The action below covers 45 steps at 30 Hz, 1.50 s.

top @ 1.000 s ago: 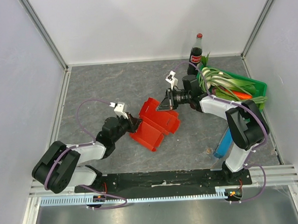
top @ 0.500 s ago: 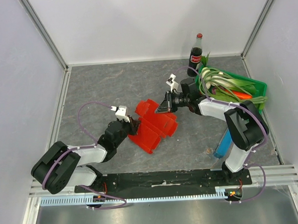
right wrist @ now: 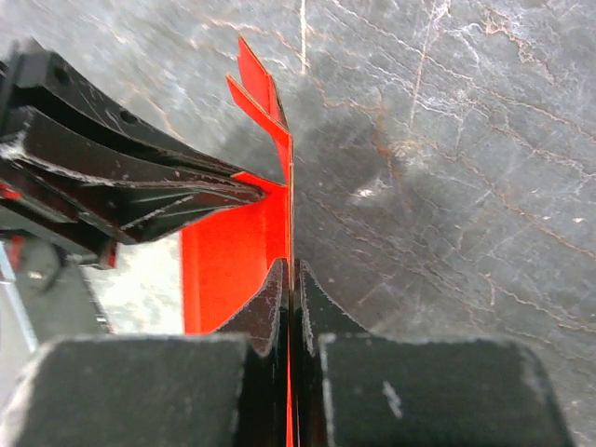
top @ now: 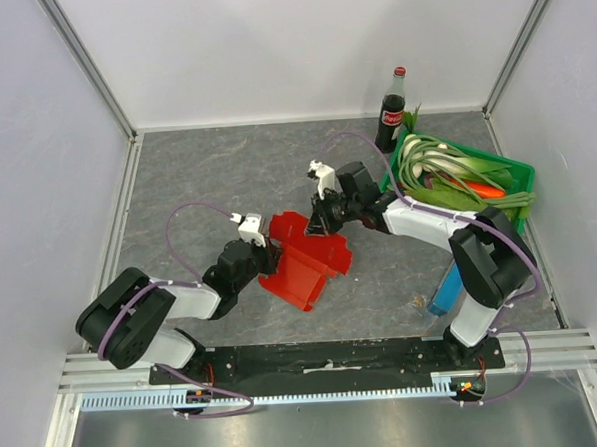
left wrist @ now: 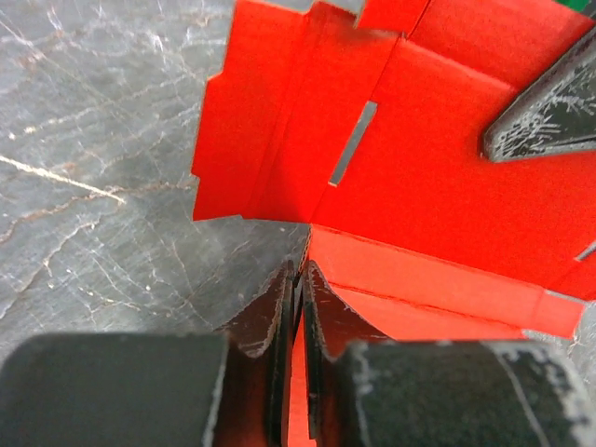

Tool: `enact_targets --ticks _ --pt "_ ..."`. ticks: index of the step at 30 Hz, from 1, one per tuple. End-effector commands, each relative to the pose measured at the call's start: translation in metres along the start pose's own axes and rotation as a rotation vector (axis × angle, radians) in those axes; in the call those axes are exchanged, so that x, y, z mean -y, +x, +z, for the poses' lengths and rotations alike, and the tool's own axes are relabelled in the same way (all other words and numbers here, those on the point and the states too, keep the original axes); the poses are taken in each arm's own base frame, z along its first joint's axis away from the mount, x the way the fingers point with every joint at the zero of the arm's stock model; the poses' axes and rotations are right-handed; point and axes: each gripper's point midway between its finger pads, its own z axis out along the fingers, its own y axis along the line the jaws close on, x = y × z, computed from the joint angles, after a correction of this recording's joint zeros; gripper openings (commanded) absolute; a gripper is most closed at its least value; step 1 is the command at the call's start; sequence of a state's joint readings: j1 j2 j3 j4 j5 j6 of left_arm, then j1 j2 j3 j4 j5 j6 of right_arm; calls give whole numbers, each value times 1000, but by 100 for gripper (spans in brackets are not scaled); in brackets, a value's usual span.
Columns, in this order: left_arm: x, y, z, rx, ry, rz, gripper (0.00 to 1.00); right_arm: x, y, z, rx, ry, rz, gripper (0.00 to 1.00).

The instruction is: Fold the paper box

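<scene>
Plainly, the nearest grip is the left tool, closed on the left side edge of the paper box, with a sliver of red card showing between its fingers. The box is half-formed. It rests on the grey counter between the two arms, with one panel flat, others raised along their scored lines, and a narrow slot cut into the inner face.

Beyond it, the right tool is shut on the far upper edge, nipping a single standing wall of card edge-on.

The material looks like thin cardboard, so it is probably very light and stiff only near the creases. It would likely buckle or take an unwanted crease under a hard squeeze or a twist. Its smooth face may let a narrow pinch slide off. The notched tabs and the slot look like the weak spots where a tear would start.

The soundest holds seem to be on plain panel edges close to a fold line. The two grips should sit on opposite sides and pull gently.

Farthest back, well apart from the work, stand a green crate of vegetables and a bottle.
</scene>
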<state>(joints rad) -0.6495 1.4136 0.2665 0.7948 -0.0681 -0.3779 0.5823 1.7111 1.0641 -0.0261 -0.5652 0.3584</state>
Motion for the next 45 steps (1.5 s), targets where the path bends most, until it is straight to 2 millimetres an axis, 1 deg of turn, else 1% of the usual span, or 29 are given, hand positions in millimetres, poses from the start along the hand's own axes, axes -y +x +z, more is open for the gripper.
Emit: enact_targets --ticks 1,2,3,4,5,6,7,8,9,10,11,14,15,16,18,19,20,22,24,28,29,30,33,34,35,36,38,42,45 --pt "15 -15 8 48 50 -46 14 17 -4 1 -7 170 -330 0" --pt "14 -14 8 42 48 -55 15 12 -1 4 -12 179 -381 0" --pt "16 -14 7 40 57 -58 19 19 -4 2 -9 242 -414 0" --pt "16 -13 6 34 58 -63 22 20 -1 2 -17 259 -453 0" --pt "18 -19 4 45 64 -81 27 16 0 4 -19 271 -508 0" --pt "19 -18 1 40 67 -89 35 18 -4 1 -8 302 -530 0" --pt "19 -16 -3 34 71 -99 38 18 -1 1 -13 322 -556 0" --pt "23 -27 -8 67 88 -104 39 19 -1 0 -16 335 -585 0" --pt "23 -26 -12 60 90 -106 40 17 -4 -1 -9 338 -605 0" --pt "23 -27 -17 67 92 -109 41 15 0 0 -18 333 -619 0" --pt "27 -40 -25 106 104 -109 42 13 0 0 -19 331 -633 0" --pt "17 -51 -35 143 47 -110 42 12 3 2 -29 328 -669 0" --pt "14 -66 -40 193 21 -113 43 12 3 3 -31 326 -673 0" --pt "16 -83 -39 224 15 -62 53 9 4 4 -33 306 -685 0" --pt "16 -81 -31 186 5 -3 55 7 5 5 -32 290 -689 0" --pt "16 -80 -23 168 0 11 54 6 6 7 -34 286 -688 0" --pt "18 -86 -21 188 7 36 54 6 7 7 -38 281 -685 0" --pt "17 -86 -18 198 13 76 52 2 7 9 -40 254 -679 0" --pt "19 -95 -15 228 23 91 52 -1 8 12 -44 233 -674 0" --pt "17 -93 -3 190 23 147 52 -2 13 15 -63 213 -665 0" --pt "16 -89 -1 178 24 154 51 -3 13 15 -63 212 -665 0" --pt "16 -89 0 176 23 161 47 -3 13 15 -65 209 -665 0" --pt "17 -85 3 165 33 167 43 -4 12 15 -63 205 -662 0" --pt "17 -84 4 165 33 167 40 -5 13 15 -64 201 -661 0" --pt "19 -83 4 162 45 169 37 -6 12 16 -63 196 -659 0" --pt "20 -82 6 156 53 170 30 -6 12 16 -62 196 -650 0" --pt "26 -80 7 144 78 167 25 -5 11 17 -59 201 -643 0" --pt "26 -73 9 122 81 136 11 -4 6 18 -39 217 -634 0" --pt "24 -67 5 116 82 118 9 -2 -1 18 -26 242 -642 0"
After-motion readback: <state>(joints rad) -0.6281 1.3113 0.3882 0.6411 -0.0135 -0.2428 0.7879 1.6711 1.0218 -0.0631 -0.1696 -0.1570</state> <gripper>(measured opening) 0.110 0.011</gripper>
